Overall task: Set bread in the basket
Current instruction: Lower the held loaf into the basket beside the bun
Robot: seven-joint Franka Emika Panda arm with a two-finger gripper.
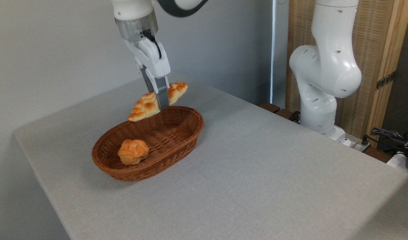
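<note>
The long braided bread [145, 106] hangs tilted in the air, its left end low and its right end high, just behind and above the far rim of the basket [177, 144]. My gripper [160, 100] is shut on the loaf's middle, fingers pointing down. The oval reddish-brown wicker basket sits on the grey table. A small round knotted bun [133, 151] lies inside its near left end.
The arm's white base [320, 100] stands at the table's right rear edge, with cables [390, 136] beside it. A wooden screen [374, 50] rises behind. Bare grey tabletop [257, 173] spreads to the right and front of the basket.
</note>
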